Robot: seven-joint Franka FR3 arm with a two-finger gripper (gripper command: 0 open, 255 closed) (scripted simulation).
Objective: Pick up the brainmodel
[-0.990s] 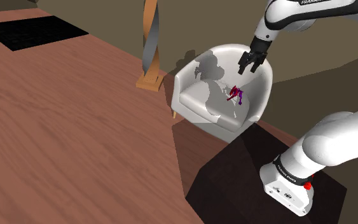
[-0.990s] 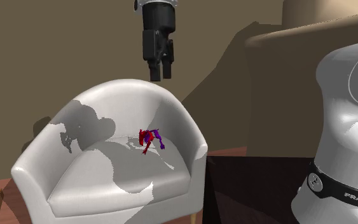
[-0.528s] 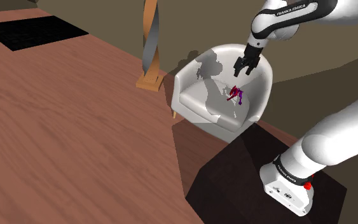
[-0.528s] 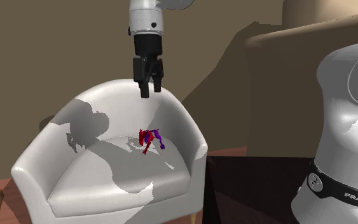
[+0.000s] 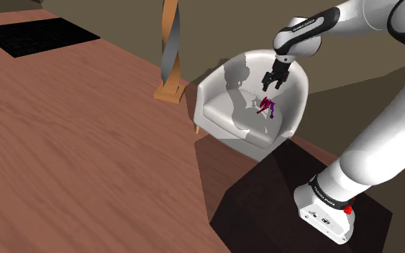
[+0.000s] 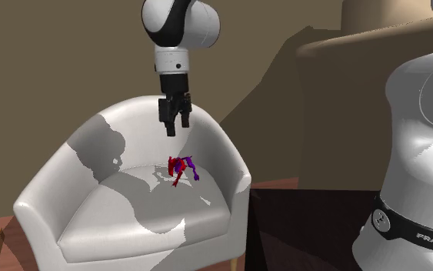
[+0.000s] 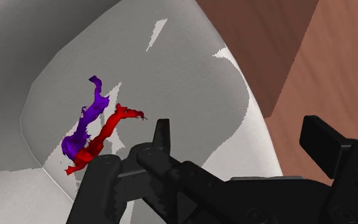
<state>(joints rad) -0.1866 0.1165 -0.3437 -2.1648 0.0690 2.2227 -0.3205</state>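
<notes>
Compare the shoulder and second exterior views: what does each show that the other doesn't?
Shoulder view: a brown wood surface, a black patch on it, a twisted post beside the armchair. Second exterior view: the chair's front, and clear air between the open gripper and the red-and-purple model. Both: the armchair, the model on its seat, the gripper above it.

White armchair (image 5: pixel 221 113), twisted wooden sculpture (image 5: pixel 170 44), wood floor (image 5: pixel 64 158)

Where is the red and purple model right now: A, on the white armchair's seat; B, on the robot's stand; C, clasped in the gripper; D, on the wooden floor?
A: the model lies on the seat of the armchair, with the open gripper above it, not touching.
</notes>
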